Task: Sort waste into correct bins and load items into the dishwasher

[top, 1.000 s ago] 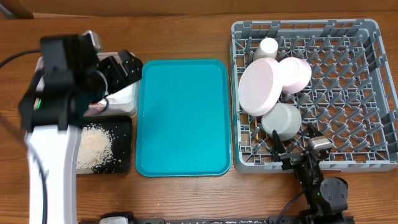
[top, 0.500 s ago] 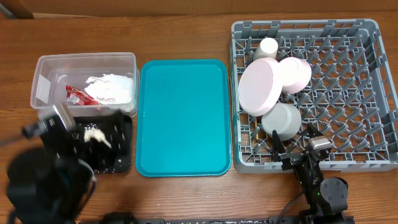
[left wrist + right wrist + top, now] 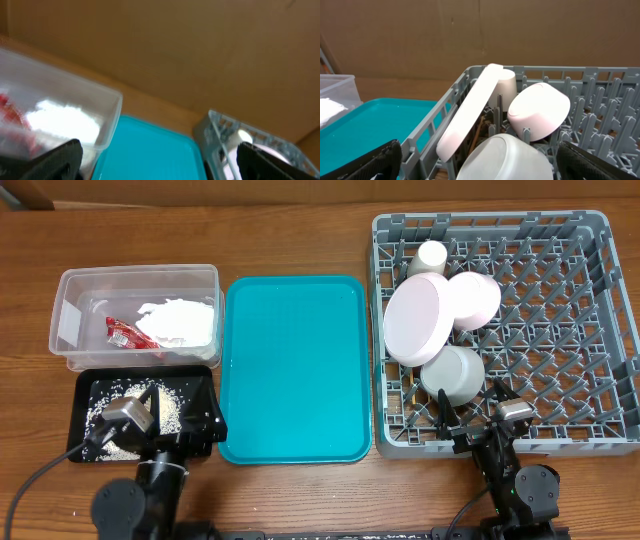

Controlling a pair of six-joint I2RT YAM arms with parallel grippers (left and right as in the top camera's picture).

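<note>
The clear tub (image 3: 70,290) holds the white napkin (image 3: 182,320) and the red wrapper (image 3: 124,332). Rice grains (image 3: 172,412) lie scattered in the black tray (image 3: 200,380) below it. In the grey dish rack (image 3: 560,310) stand the pink plate (image 3: 418,320), pink bowl (image 3: 478,298), grey-white bowl (image 3: 452,372) and cup (image 3: 431,257); chopsticks (image 3: 481,131) show behind the plate (image 3: 470,112). My left gripper (image 3: 160,402) hangs open over the black tray's near side, empty. My right gripper (image 3: 480,162) is open at the rack's near edge, facing the grey-white bowl (image 3: 505,160).
The teal serving tray (image 3: 293,370) lies bare between the bins and the rack. In the left wrist view the tub (image 3: 75,100), teal tray (image 3: 150,150) and rack corner (image 3: 215,125) lie ahead. A brown cardboard wall (image 3: 470,35) stands behind the table.
My left arm has drawn back from over the clear tub to the table's near edge, by the black tray. Rice still lies in that tray. The right arm has not moved.
</note>
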